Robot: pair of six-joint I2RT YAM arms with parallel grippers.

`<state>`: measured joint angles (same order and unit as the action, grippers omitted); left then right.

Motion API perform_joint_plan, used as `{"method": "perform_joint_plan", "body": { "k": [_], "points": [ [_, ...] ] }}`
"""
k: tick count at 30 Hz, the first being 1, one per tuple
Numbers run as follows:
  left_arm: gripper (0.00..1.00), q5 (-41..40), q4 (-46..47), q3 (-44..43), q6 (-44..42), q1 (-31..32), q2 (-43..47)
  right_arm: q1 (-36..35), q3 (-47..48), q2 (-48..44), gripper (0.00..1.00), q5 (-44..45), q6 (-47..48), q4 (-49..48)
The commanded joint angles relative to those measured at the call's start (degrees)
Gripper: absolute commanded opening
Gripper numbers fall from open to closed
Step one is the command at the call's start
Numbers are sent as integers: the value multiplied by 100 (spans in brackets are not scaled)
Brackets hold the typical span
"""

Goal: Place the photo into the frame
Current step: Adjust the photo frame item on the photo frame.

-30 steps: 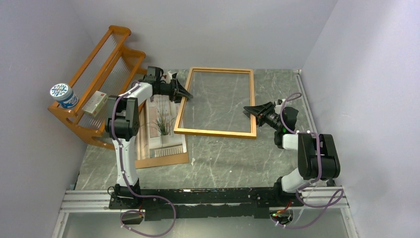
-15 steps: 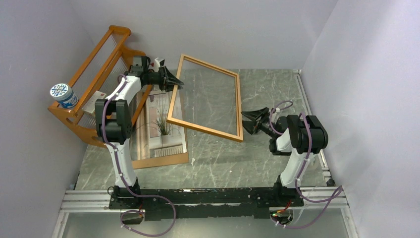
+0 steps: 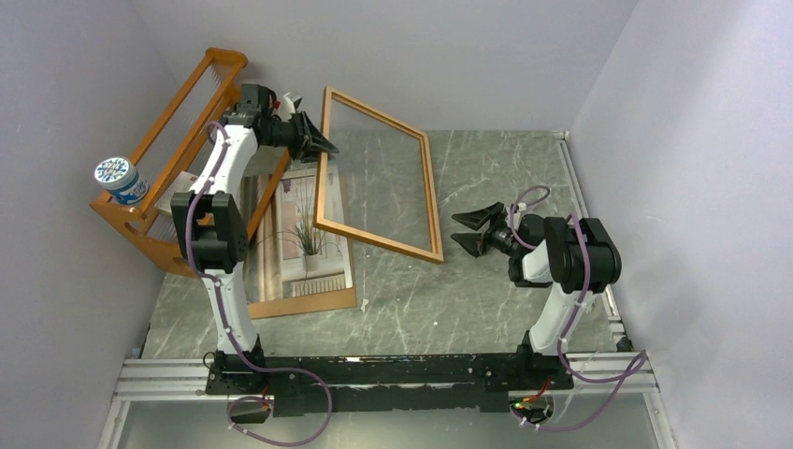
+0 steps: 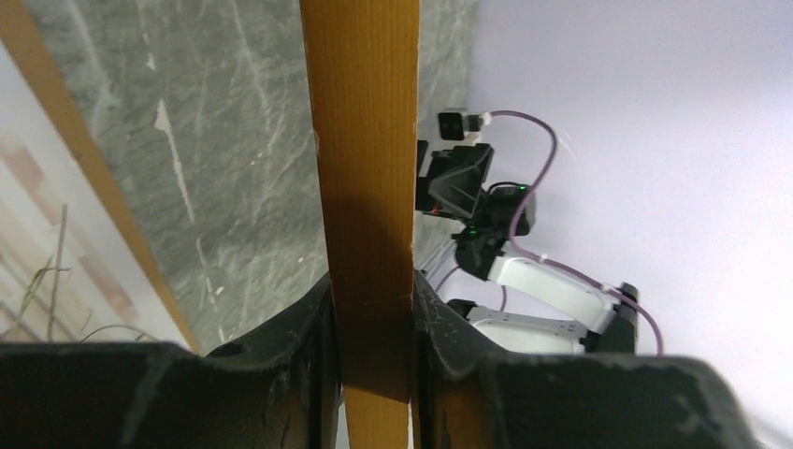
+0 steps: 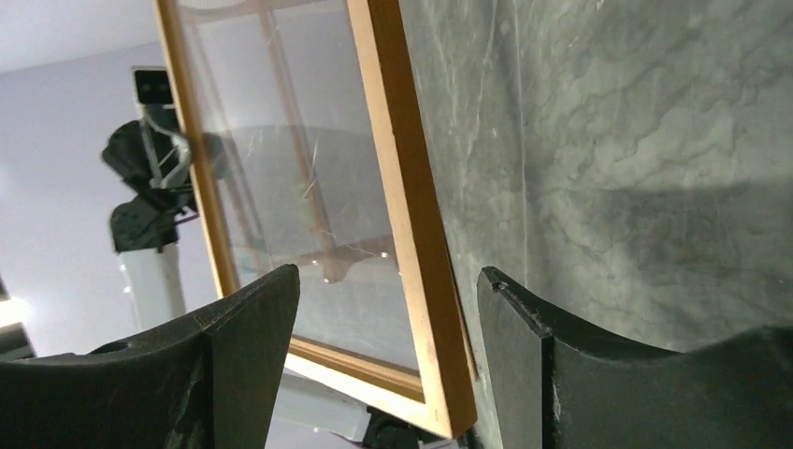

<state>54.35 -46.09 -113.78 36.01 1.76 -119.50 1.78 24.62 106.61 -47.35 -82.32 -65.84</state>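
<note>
Orange-brown wood sits tight between the two black fingers of the left gripper (image 3: 324,145); they are clamped on the left side rail of the thin orange-brown wooden picture frame with a clear pane (image 3: 378,241). That grip lifts the left side high, so the frame leans, with its right side low over the grey marble table (image 3: 505,168); whether the low side touches the table cannot be told. The lean looks like a way to carry the frame over the print; that is only a guess.

The right gripper (image 3: 470,232) has its fingers wide apart and holds nothing; it waits just beside the frame's low right corner, not touching it.

The large paper photo of a spiky potted plant by beige curtains (image 3: 304,238) lies flat on a plain brown backing board (image 3: 313,301), left of the frame; the raised side of the frame hangs above the photo's right edge; the photo is not in the frame yet.

An orange wooden shelf rack (image 3: 187,117) stands by the left wall, close behind the left arm; a round blue and white tin (image 3: 120,180) sits on it. The arm could bump the rack if it swings that way; the arm also reaches across the photo, so it may get in the way when the frame comes down.
</note>
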Motion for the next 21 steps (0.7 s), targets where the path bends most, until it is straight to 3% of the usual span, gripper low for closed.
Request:
{"method": "perform_joint_plan", "body": {
  "k": [1,5,10,14,21],
  "points": [
    [3,-59,-1098,-828,-599,21,524,-72,458,-625,73,280,1197,1726],
    [2,-508,-1739,-1167,-864,22,524,-415,1255,-1163,73,895,2587,4008],
    [3,-1123,-2209,-1313,-1052,17,661,-1088,2199,-1336,73,1994,3550,5801],
    [2,-1583,-2438,-1405,-1118,26,787,-1742,2821,-1145,70,2680,3842,6463],
    [3,-2045,-2723,-1588,-1300,94,997,-2456,3838,-379,60,3065,4080,7042]
  ]
}}
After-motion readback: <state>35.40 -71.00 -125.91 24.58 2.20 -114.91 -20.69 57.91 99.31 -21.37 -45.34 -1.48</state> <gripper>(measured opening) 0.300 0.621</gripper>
